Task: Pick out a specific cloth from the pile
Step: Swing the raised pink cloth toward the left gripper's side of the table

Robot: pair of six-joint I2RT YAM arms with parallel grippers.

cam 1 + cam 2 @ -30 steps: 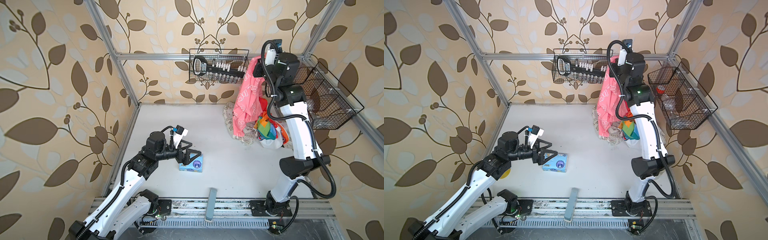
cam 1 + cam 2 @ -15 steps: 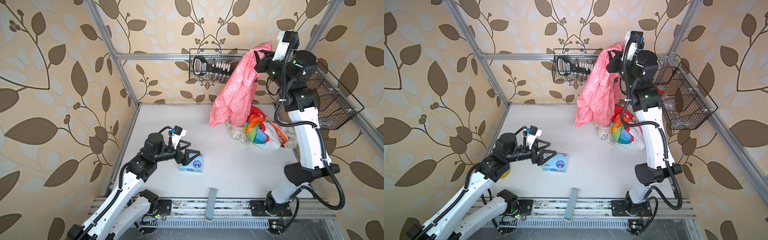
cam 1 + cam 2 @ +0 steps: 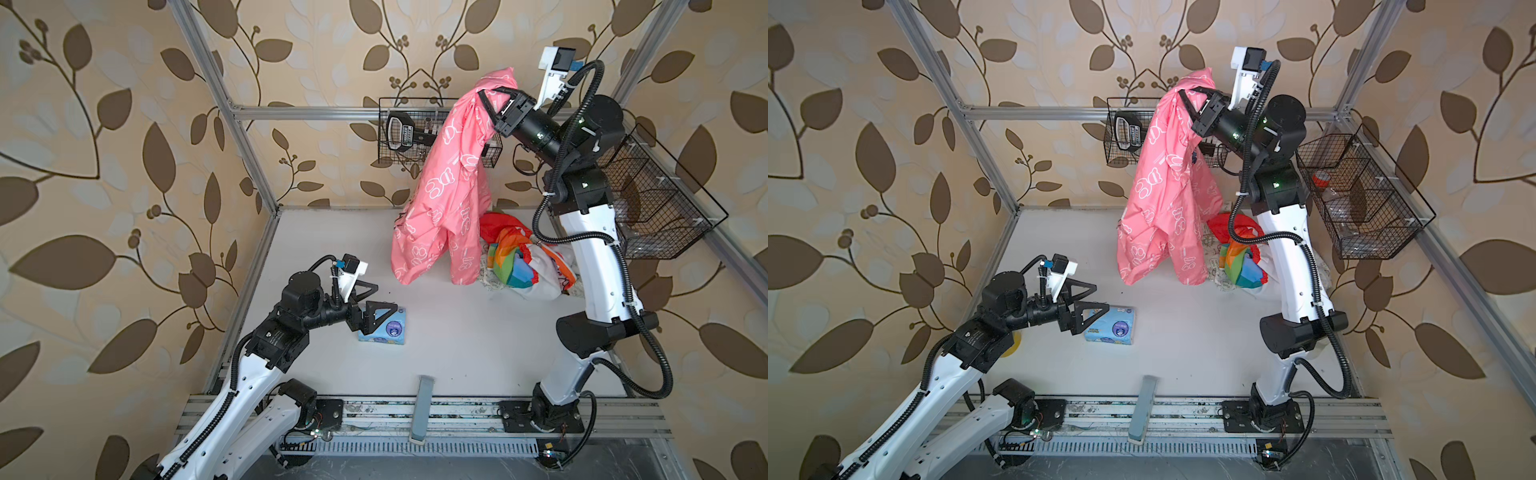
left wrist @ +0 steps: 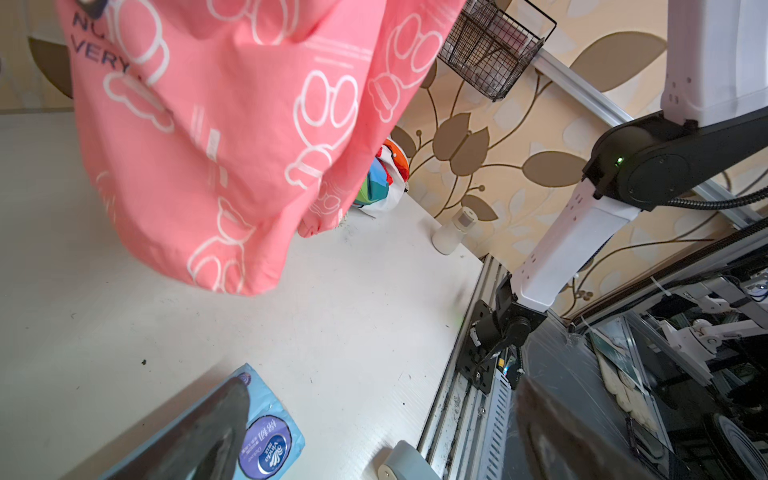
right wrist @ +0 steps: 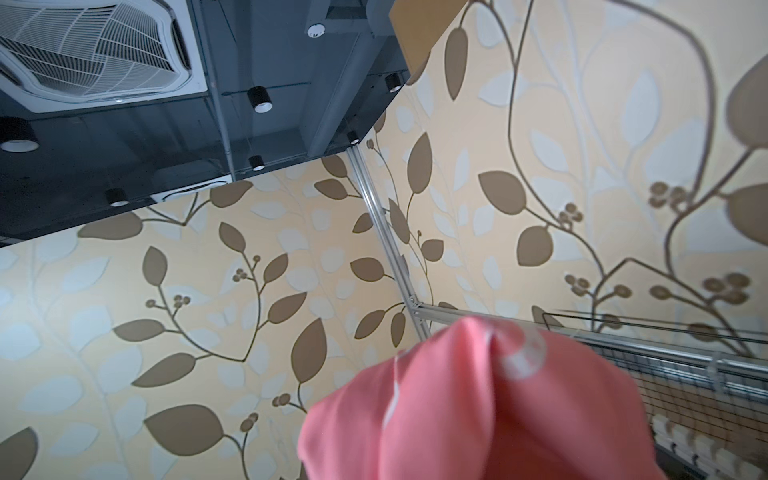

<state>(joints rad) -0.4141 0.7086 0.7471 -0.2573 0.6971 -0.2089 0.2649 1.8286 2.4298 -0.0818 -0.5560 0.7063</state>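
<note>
Cloth (image 3: 449,187) in both top views: coral-pink and bear-printed, hung from the right gripper (image 3: 487,99), whose jaws are pressed together on a bunched fold at its upper end, high by the back wall. Long axis near vertical. The pinched end points up and two hems point down, with the lower part leaning toward the left arm's side. The hems end just beside the pile (image 3: 517,262). Whether they clear the table (image 3: 457,353) cannot be told. The wire basket (image 3: 386,160) stands directly behind the hanging fabric, so a swing backward could snag it. The left gripper (image 3: 384,297) is spread and empty over the tissue pack (image 3: 388,330), well apart from the cloth (image 3: 1163,195).

Left wrist view: the cloth (image 4: 208,145) fills the upper field, its narrower fold dropping to the edge of the pile (image 4: 376,183). Contact there is likely, and a sideways carry could drag other garments along. One of the spread fingers (image 4: 199,436) overlaps the tissue pack (image 4: 266,440).

Right wrist view: only the gathered top of the cloth (image 5: 478,407) shows, hiding the jaws. The hold looks small for so large and thin a garment, and a quick move could let it slip out.
</note>
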